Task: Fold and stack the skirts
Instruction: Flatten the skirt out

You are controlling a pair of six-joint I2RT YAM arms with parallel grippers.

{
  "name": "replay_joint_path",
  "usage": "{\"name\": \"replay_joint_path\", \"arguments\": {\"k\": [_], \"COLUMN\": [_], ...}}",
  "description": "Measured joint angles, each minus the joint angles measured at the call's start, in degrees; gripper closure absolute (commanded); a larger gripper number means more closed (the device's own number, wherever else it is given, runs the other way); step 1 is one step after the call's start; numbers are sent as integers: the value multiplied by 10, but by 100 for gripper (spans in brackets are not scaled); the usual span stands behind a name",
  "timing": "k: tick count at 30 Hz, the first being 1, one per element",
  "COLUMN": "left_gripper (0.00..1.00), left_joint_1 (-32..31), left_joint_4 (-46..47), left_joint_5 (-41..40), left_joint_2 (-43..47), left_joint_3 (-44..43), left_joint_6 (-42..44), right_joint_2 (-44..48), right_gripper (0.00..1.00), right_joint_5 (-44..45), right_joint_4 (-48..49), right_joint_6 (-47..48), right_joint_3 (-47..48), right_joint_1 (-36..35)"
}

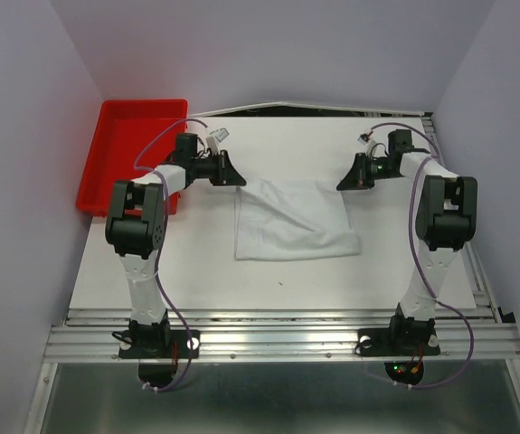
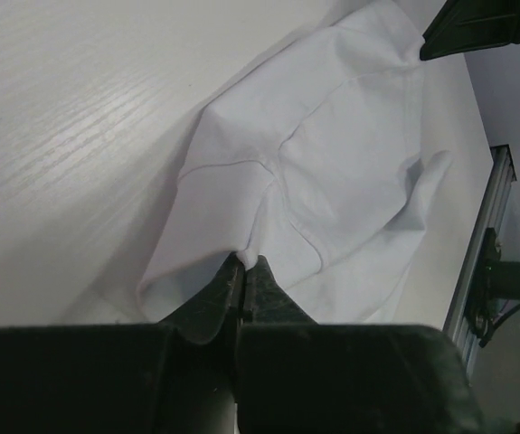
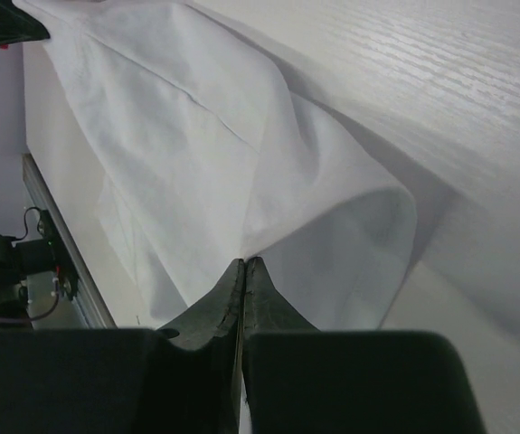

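Arm bases, nearest to me: left arm base (image 1: 156,342) and right arm base (image 1: 402,342) sit on the metal rail (image 1: 278,336) at the near edge. Just beyond the rail is a bare strip of the white table (image 1: 241,285).

Skirt (image 1: 291,221): white, one piece, lying mid-table between the two arms. The near hem lies flat on the table and runs roughly straight. Diagonal creases cross the cloth toward the far corners. The far edge is drawn up at both corners.

Left gripper (image 1: 240,181): at the skirt's far left corner. In the left wrist view I see its jaws pressed together with no gap. A fold of the white cloth is pinched between the tips. The cloth tents up from the table to the tips, and a rounded fold lies just beyond them.

Right gripper (image 1: 340,184): at the skirt's far right corner, facing the left gripper across the cloth. In the right wrist view I see its jaws fully closed on a pinch of the skirt, with the fabric sloping away from the tips down to the table. The two grippers are level with each other along the skirt's far edge.

Red tray (image 1: 142,103): at the far left of the table, left of the left gripper and apart from the skirt. The left arm's elbow overlaps its near edge in the top view.
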State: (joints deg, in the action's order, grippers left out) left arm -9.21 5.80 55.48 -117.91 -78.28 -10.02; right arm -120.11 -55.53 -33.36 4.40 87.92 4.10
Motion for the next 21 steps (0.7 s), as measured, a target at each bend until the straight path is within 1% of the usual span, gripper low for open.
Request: {"name": "replay_joint_path", "arguments": {"k": [3,6,9,12,15,18,21], "left_gripper": [100,100,100,100,100,100,100], "left_joint_1": [6,18,40,47,42,45,45], "left_joint_4": [2,2,11,21,46,75,83], "left_joint_5": [0,1,7,18,25,25,24], "left_joint_2": [26,85,162,227,298,369,409], "left_joint_3": [11,22,25,33,64,122,157], "left_joint_6": [8,25,45,62,83,98,110], "right_joint_2": [15,62,122,181,236,285,322], "right_gripper": [99,99,99,99,99,99,99], "right_joint_5": [-3,-15,-35,-59,-69,-75,-78], "right_joint_4": [0,0,1,4,6,13,19], "right_joint_6": [-5,-16,-21,-23,-23,-23,-25], "right_joint_3": [0,1,4,5,4,1,-4], "right_joint_1": [5,31,77,106,108,103,103]}}
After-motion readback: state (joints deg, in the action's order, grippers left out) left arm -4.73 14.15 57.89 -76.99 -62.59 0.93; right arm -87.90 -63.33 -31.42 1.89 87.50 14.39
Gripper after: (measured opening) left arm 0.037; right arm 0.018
